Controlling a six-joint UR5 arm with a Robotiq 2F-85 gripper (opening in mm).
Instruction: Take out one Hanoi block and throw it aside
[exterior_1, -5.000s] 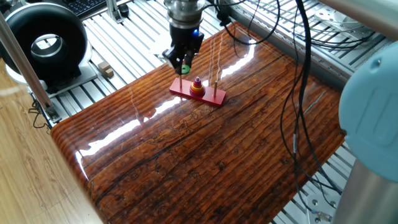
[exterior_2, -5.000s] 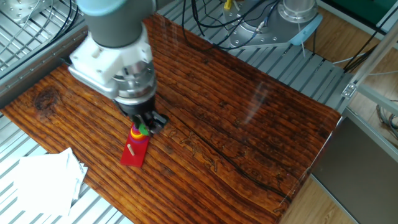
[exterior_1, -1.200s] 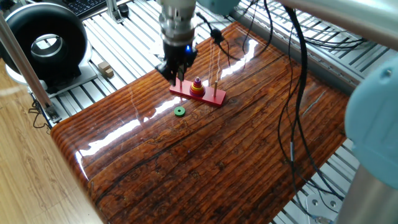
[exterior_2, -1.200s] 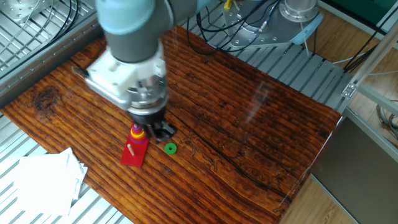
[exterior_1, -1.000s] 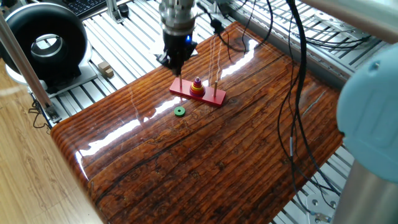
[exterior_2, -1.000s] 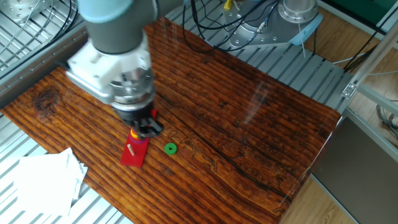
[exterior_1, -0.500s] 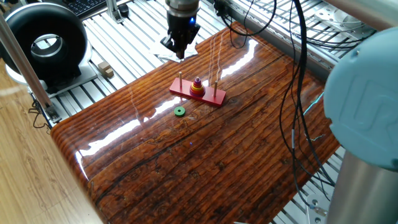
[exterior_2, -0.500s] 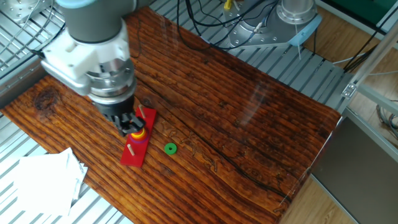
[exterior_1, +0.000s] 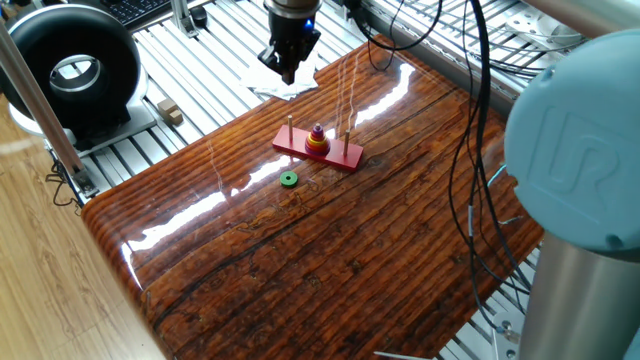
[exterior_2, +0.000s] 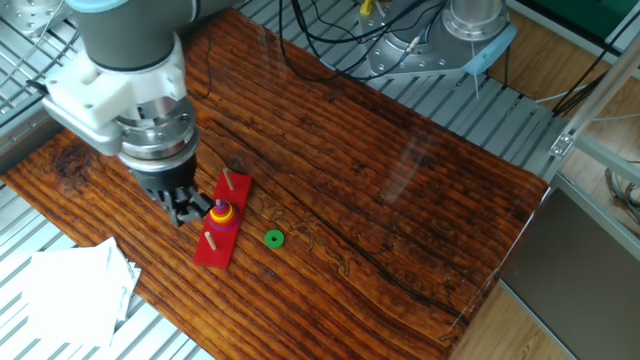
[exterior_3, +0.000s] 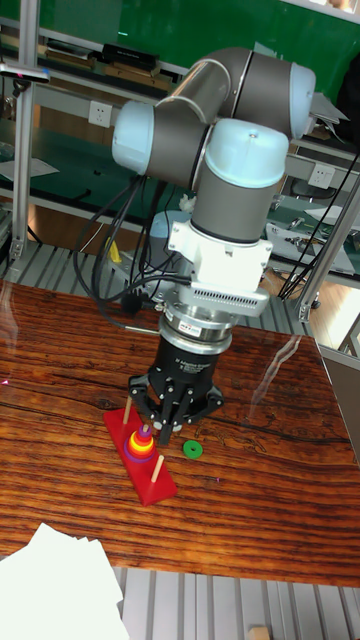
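Observation:
The Hanoi block, a small green ring (exterior_1: 288, 179) (exterior_2: 273, 238) (exterior_3: 192, 450), lies flat on the wooden table, a short way from the red peg base (exterior_1: 340, 156) (exterior_2: 214, 250) (exterior_3: 155, 480). A stack of yellow and red rings (exterior_1: 316, 141) (exterior_2: 221, 213) (exterior_3: 141, 438) sits on the base's middle peg. My gripper (exterior_1: 289, 72) (exterior_2: 190, 212) (exterior_3: 168, 420) hangs on the other side of the base from the green ring, well apart from it. Its fingers are closed and hold nothing.
White paper (exterior_2: 70, 295) (exterior_3: 60, 590) (exterior_1: 280, 85) lies off the table edge beside the base. A black round device (exterior_1: 70, 65) and a small wooden block (exterior_1: 168, 112) stand on the slatted frame. Cables (exterior_1: 470, 150) hang over the table's right part.
The green ring was held over the base five seconds ago and now lies on the table. During the last second my gripper pulled back past the base toward the paper-side table edge.

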